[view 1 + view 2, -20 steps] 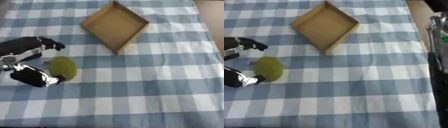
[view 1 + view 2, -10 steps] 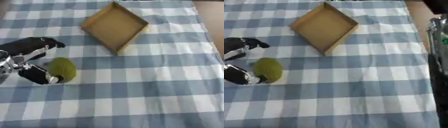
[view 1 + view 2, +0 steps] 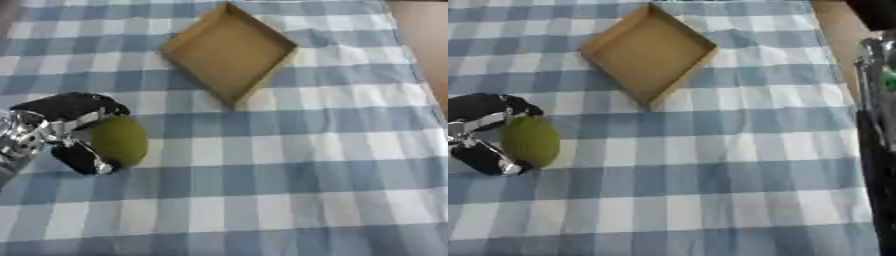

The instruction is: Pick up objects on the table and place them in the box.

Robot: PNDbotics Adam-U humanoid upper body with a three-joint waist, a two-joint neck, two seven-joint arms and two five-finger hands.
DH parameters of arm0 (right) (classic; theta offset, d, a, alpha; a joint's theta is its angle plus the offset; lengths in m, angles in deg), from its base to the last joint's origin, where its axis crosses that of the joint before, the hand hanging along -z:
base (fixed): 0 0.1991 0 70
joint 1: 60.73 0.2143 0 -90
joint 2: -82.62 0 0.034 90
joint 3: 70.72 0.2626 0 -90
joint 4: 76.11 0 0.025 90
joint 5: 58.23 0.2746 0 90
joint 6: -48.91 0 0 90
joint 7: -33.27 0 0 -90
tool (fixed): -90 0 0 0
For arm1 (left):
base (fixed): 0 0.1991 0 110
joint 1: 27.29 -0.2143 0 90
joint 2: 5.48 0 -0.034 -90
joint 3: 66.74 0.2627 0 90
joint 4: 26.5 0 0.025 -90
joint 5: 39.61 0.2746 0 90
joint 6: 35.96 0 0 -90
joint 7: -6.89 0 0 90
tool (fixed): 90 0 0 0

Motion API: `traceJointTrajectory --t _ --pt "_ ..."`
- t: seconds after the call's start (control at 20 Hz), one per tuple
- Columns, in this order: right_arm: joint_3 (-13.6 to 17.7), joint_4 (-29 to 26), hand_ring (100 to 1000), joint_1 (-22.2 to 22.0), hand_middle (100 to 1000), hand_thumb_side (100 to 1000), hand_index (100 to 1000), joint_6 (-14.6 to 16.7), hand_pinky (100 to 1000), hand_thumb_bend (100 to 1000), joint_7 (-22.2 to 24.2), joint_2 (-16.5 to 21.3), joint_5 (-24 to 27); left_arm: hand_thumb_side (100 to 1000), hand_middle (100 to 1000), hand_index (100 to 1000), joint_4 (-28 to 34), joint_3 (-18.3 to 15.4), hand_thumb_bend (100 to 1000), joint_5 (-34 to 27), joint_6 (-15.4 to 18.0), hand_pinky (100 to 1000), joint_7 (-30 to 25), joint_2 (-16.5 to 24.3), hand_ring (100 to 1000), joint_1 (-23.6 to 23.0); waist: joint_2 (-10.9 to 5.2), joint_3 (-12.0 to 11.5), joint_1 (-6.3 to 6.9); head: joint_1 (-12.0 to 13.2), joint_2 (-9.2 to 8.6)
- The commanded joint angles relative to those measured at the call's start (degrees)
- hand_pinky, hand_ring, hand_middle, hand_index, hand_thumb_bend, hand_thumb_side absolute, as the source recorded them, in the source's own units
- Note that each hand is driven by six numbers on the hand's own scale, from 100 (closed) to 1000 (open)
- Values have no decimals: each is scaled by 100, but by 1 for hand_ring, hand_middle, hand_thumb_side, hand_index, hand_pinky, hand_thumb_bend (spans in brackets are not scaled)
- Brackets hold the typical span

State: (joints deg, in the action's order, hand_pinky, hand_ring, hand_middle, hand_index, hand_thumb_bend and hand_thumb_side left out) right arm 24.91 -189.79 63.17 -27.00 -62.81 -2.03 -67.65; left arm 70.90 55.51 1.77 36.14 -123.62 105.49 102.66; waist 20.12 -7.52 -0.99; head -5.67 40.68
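Note:
A green oval fruit lies on the blue-checked tablecloth at the left. My left hand comes in from the left edge. Its black fingers curl over the fruit's top, and its thumb presses against the lower left side. The open cardboard box sits empty at the upper middle, turned diamond-wise, well apart from the hand and fruit. My right arm shows only as a dark and silver strip along the right edge of the right eye view, and the hand cannot be made out.
The tablecloth covers the table. Its right edge runs down the upper right, with bare brown surface beyond it.
My left hand's fingers have come down and its thumb has moved in, closing round the green fruit. The fruit has hardly moved.

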Motion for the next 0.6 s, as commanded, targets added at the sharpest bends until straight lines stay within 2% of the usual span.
traceJointTrajectory --t 0.05,0.2,0.45,0.55,0.6 --pt "40 -91 907 52 642 523 836 0 869 100 -4 54 41 211 776 922 -28 -13 425 37 43 911 -14 38 887 120 -111 2 19 15 -69" --pt "42 -91 907 45 642 523 836 0 869 100 -4 46 51 193 762 912 -65 -9 401 94 57 900 10 3 869 139 -113 6 18 17 -71" --pt "58 -91 910 14 641 523 837 -8 870 100 -12 41 85 114 622 813 191 -25 210 105 70 809 256 7 737 135 -117 12 23 19 -66" --pt "61 -91 910 8 641 523 837 -11 871 100 -11 40 95 100 532 718 394 -56 100 167 69 683 392 40 607 138 -123 11 28 18 -65" --pt "63 -91 910 6 641 523 837 -12 871 100 -12 38 100 100 514 697 504 -78 100 203 81 648 468 54 581 145 -127 11 30 17 -68"
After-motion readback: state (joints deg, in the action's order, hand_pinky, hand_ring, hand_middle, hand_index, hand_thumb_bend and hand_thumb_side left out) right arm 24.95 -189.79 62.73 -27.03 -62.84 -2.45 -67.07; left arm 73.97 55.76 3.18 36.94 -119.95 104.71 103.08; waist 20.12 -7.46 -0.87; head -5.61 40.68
